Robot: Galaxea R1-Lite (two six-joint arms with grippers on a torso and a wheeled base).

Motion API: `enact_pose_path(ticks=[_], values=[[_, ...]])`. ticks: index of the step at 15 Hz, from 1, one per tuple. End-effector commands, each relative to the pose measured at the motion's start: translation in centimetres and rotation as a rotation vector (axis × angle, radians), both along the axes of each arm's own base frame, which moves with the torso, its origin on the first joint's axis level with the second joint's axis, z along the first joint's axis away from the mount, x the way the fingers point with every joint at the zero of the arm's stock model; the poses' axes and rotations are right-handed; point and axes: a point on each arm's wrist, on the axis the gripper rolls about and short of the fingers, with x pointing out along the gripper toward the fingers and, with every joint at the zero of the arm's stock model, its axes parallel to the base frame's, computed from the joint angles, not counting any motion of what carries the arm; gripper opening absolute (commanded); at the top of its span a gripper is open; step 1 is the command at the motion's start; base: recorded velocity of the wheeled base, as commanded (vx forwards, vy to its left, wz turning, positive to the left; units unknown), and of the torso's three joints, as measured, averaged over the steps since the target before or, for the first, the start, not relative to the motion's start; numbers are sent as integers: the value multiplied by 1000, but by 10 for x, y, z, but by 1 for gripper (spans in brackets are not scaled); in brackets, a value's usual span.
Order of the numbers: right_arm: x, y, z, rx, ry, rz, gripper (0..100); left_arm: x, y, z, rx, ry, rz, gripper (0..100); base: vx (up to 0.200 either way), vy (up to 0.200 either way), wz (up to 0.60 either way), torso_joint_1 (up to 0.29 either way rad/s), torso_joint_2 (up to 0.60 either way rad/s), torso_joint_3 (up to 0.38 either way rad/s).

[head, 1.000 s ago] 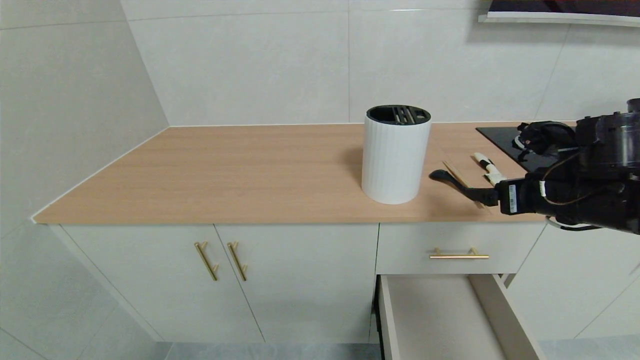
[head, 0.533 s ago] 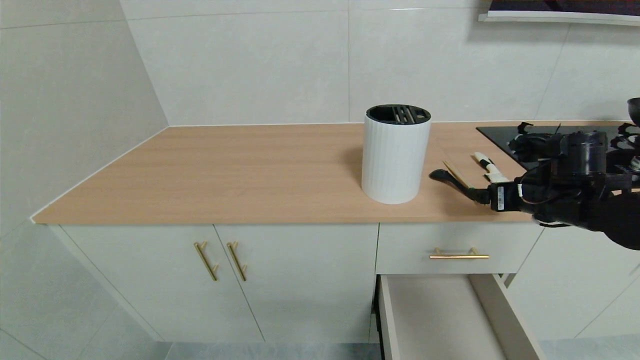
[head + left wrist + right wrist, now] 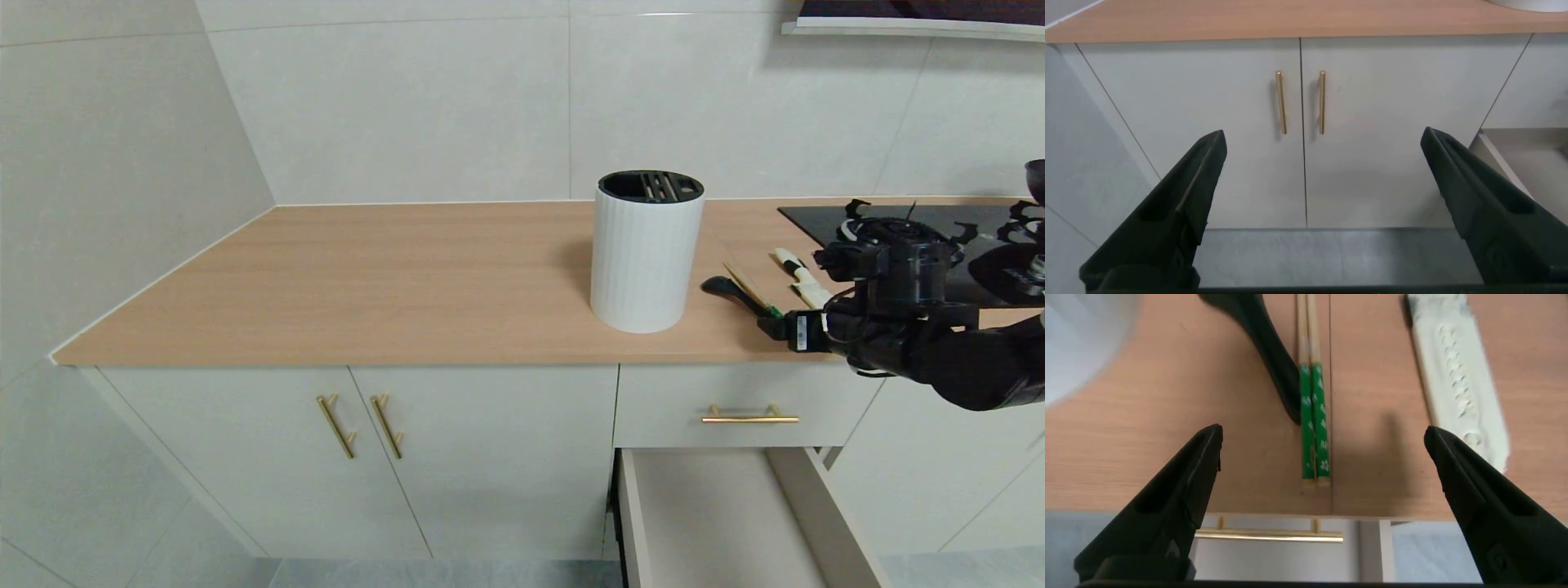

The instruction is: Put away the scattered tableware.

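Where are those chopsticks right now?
In the head view the chopsticks lie on the countertop, toward its right, beside a black spoon, between the white utensil holder and a white utensil.

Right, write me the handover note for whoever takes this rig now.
Right gripper: open, holding nothing, above the green-tipped bamboo chopsticks at the wooden counter front edge.
Left gripper: open, holding nothing, low before the cabinet doors.
Black spoon lies right beside the chopsticks, with the white-handled knife on their other side, apart. The white ribbed cylindrical holder stands upright nearby.
Done: nothing picked up.
Left: all three pieces.
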Motion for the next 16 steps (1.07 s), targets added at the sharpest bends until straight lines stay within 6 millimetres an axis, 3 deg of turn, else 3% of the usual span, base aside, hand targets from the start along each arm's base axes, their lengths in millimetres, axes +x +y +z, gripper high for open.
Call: enact_pose_path(ticks=[1, 10, 11, 16], values=[[4, 0, -10, -4, 25, -1, 100, 0, 0, 0, 1, 1, 0, 100, 0, 0, 0, 0, 0, 0], [5, 1, -11, -4, 26, 0, 100, 0, 0, 0, 1, 1, 0, 100, 0, 0, 0, 0, 0, 0], [5, 1, -11, -4, 25, 0, 0, 0, 0, 0, -1, 1, 0, 100, 0, 0, 0, 0, 0, 0], [4, 1, -10, -2, 23, 1, 0, 0, 0, 0, -1, 1, 0, 100, 0, 0, 0, 0, 0, 0]])
